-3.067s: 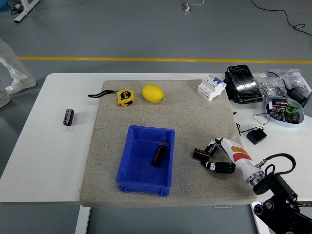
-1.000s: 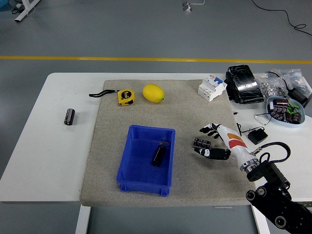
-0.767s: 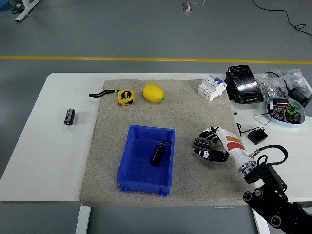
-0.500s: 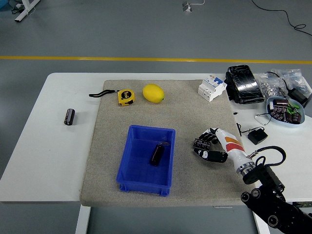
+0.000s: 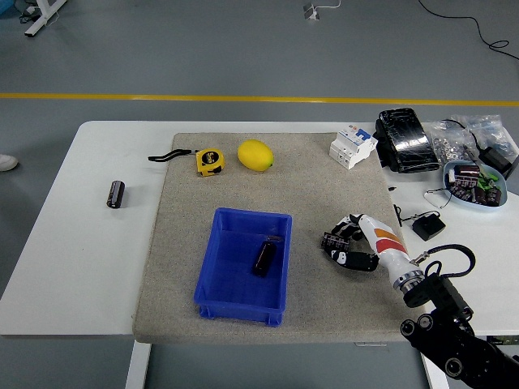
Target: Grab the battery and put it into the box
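Battery (image 5: pixel 332 241) sits pinched in the right hand (image 5: pixel 350 243), still low at the mat, to the right of the blue box (image 5: pixel 209 287), ready for transfer.

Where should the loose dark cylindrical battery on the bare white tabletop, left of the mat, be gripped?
Probably across the middle of the dark cylindrical battery, from above. It lies flat on its side, long axis running roughly near to far, so fingers should close on its left and right curved sides.
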You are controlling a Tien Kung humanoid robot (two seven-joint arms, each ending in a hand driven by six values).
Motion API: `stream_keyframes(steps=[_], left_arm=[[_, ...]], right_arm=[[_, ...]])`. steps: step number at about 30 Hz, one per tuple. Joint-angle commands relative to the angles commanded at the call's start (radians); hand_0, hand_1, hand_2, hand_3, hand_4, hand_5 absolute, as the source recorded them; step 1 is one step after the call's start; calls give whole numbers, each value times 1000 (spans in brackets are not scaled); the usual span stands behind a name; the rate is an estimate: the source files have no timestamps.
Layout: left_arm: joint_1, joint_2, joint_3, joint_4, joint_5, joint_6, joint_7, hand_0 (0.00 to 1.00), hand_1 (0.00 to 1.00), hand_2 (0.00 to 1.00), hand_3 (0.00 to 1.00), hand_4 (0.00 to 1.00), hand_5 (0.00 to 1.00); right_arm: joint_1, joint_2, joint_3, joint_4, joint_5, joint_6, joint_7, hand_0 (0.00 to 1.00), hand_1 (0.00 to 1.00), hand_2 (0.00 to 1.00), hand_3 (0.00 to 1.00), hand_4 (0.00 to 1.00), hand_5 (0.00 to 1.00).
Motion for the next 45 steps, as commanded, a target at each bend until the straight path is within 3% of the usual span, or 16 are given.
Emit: stream_keyframes(steps=[31,45], left_arm=[[9,7,-12,0,26,-4,9,737,672,700,629,675,640],[3,13,-9,2,19,-3,4,736,671,698,628,674,636]], right_arm=[[6,-22,37,72,-7,14,-10,288,383,432,440,748,104],[49,-49,76,162,-22,26,-26,290,385,431,439,744,100]])
